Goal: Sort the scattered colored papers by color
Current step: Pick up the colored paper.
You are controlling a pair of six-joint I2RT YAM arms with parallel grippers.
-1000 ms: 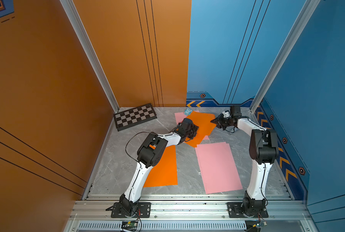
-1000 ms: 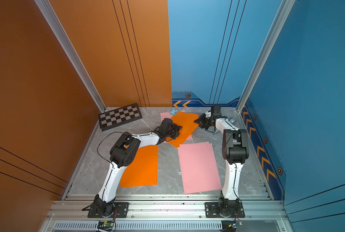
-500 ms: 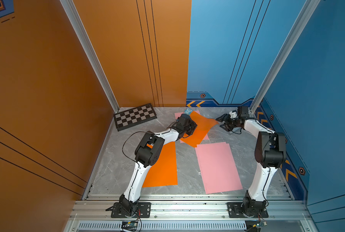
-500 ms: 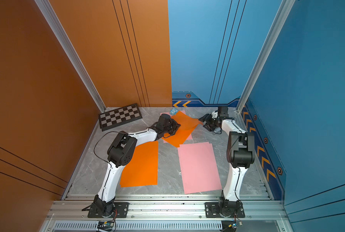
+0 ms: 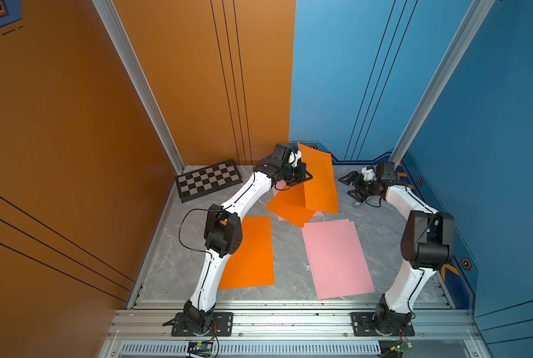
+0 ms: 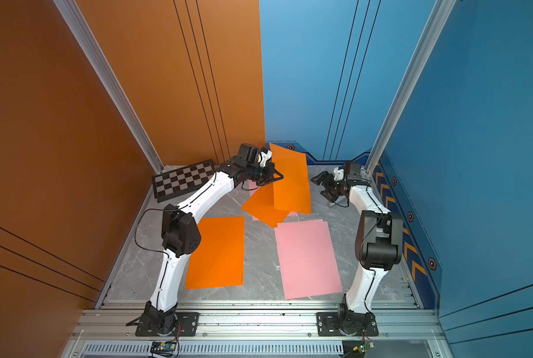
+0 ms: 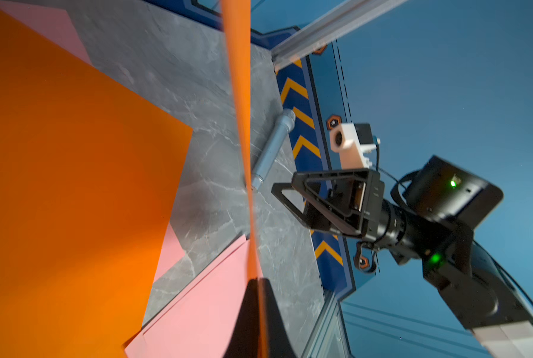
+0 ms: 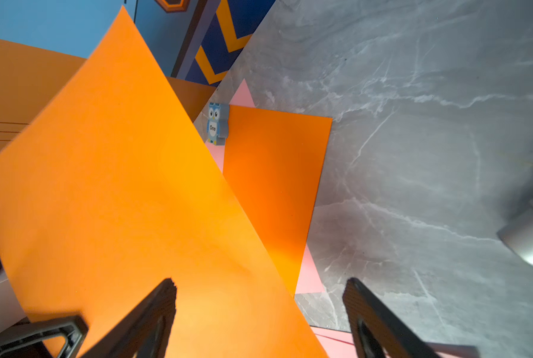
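My left gripper (image 5: 304, 178) (image 6: 274, 178) (image 7: 259, 310) is shut on one edge of an orange paper (image 5: 319, 179) (image 6: 290, 179) (image 7: 238, 93), which hangs upright above the far floor. Under it another orange paper (image 5: 290, 206) (image 8: 274, 186) lies askew on a pink one (image 5: 319, 214). An orange pile (image 5: 252, 251) (image 6: 221, 251) lies near left, a pink pile (image 5: 336, 257) (image 6: 305, 257) near right. My right gripper (image 5: 350, 186) (image 6: 321, 186) (image 8: 259, 282) stands open to the right of the lifted paper (image 8: 119, 201), holding nothing.
A checkered board (image 5: 207, 179) (image 6: 183, 181) leans at the far left corner. A silver cylinder (image 7: 274, 145) (image 8: 528, 245) lies on the floor below my right gripper. A small blue owl block (image 8: 217, 124) stands by the far wall, behind the papers.
My left gripper has shut on the orange paper and raised it off the floor. My right gripper has opened, let go and drawn back to the right.
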